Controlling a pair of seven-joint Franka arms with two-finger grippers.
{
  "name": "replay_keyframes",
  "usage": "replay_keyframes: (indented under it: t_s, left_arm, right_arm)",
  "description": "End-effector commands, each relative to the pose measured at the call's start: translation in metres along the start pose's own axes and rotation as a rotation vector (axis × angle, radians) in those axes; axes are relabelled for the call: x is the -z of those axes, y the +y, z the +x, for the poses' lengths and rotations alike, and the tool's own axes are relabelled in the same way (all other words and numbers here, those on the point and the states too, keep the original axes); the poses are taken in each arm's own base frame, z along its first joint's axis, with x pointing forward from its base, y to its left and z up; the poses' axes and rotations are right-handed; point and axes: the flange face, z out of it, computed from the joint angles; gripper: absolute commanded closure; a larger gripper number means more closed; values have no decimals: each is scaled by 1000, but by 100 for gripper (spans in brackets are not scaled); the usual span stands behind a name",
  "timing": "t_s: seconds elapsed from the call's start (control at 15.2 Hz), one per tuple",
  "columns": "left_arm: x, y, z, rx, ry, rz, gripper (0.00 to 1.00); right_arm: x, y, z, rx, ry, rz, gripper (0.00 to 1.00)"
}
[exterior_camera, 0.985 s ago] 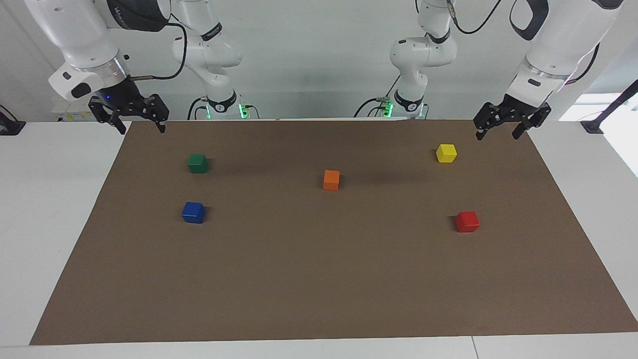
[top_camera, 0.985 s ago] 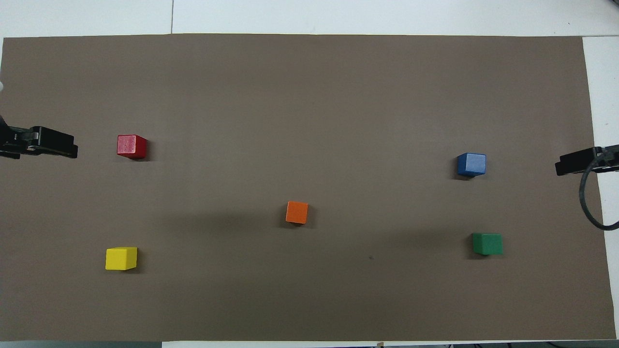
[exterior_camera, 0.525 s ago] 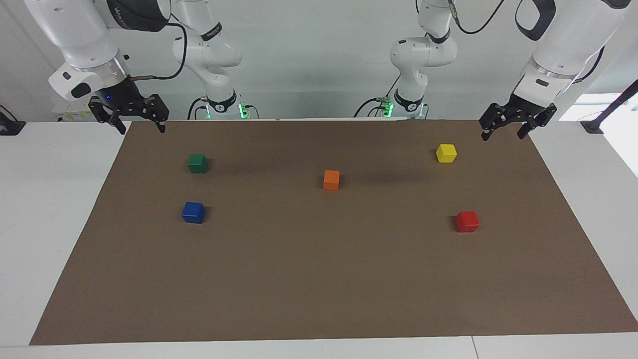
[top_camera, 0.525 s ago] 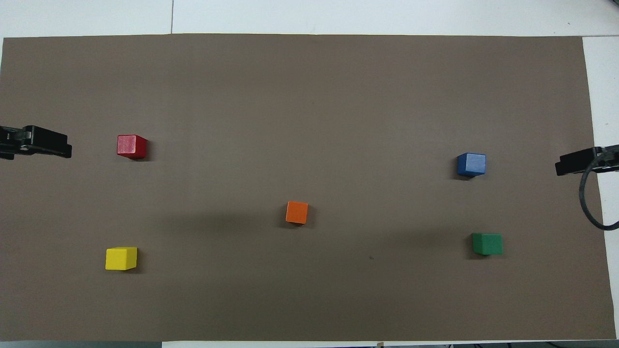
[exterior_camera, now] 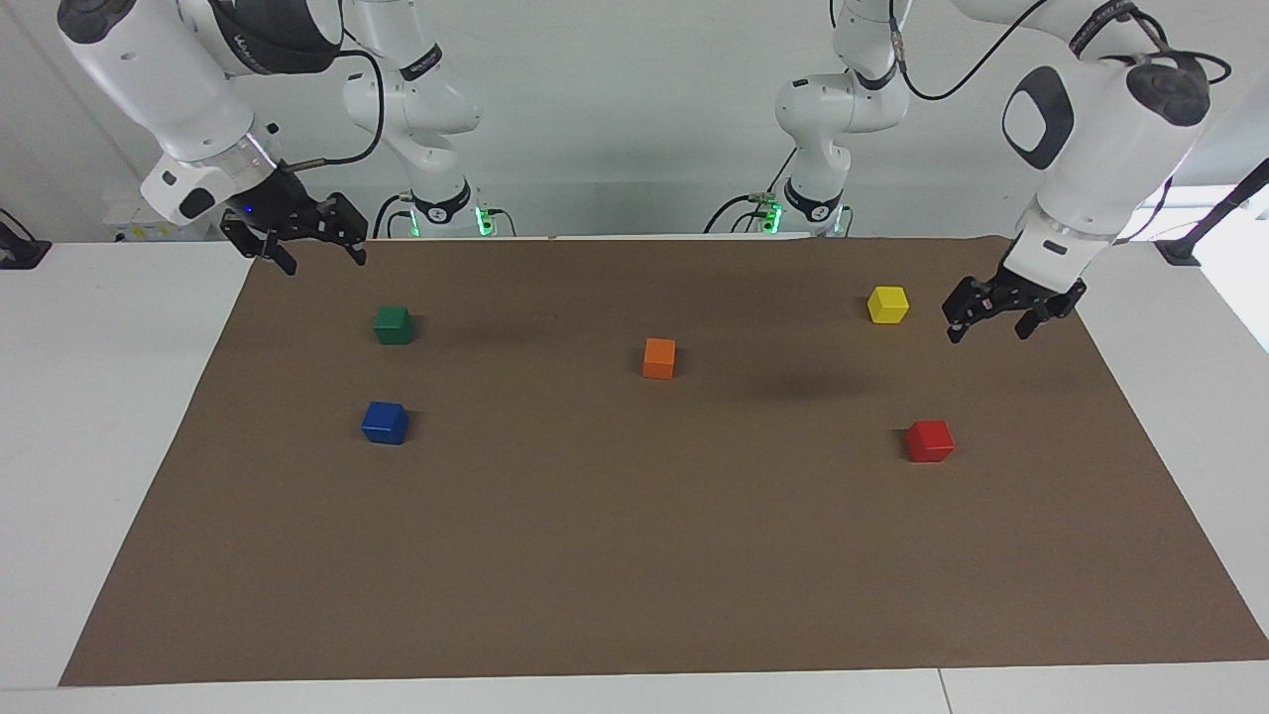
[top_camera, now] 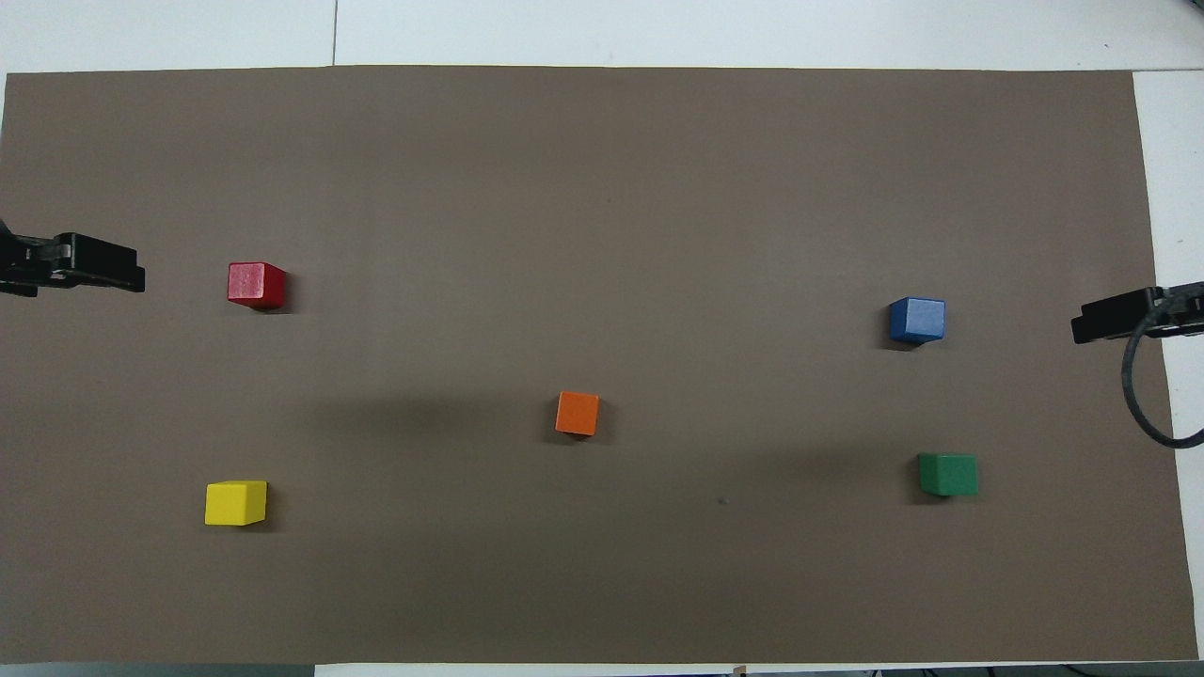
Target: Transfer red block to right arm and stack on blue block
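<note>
On the brown mat [exterior_camera: 634, 555], the red block [exterior_camera: 929, 440] sits toward the left arm's end, the blue block [exterior_camera: 385, 422] toward the right arm's. Above the mat, the left gripper [exterior_camera: 987, 322] hangs with fingers spread, empty; the right gripper [exterior_camera: 315, 254] likewise spread.

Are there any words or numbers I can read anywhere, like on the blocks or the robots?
Right arm: white lettering on its dark band, too blurred to read.
Left arm: small white print on a black band, too small to read.
Blocks and brown mat: no words or numbers.
</note>
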Motion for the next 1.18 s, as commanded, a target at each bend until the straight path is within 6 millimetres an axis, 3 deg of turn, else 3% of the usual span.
replay_keyframes:
  t_s: [0.0, 0.13, 0.26, 0.39, 0.46, 0.66, 0.79, 1.12]
  left_arm:
    - [-57, -12, 2, 34, 40, -11, 0]
    - [-88, -11, 10, 33, 41, -12, 0]
    - [-105, -17, 12, 28, 41, -10, 0]
    - [-128, -19, 11, 30, 56, -10, 0]
    - [-143, -16, 13, 22, 47, -11, 0]
    - [-170, -13, 14, -6, 12, -13, 0]
    - [-183, -11, 17, -9, 13, -14, 0]
    - [-191, -13, 21, -8, 30, -13, 0]
  right_arm:
    - [-22, 6, -12, 71, 1, 123, 0]
    - [-43, 15, -14, 103, -4, 250, 0]
    - [-55, 15, -10, 111, 8, 373, 0]
    - [-80, 16, 2, 97, -4, 498, 0]
    - [-95, 26, 6, 108, 1, 557, 0]
    - [-130, 23, 13, 94, 30, 709, 0]
    - [-153, 16, 17, 83, 55, 808, 0]
    - [-170, -2, 17, 65, 82, 1043, 0]
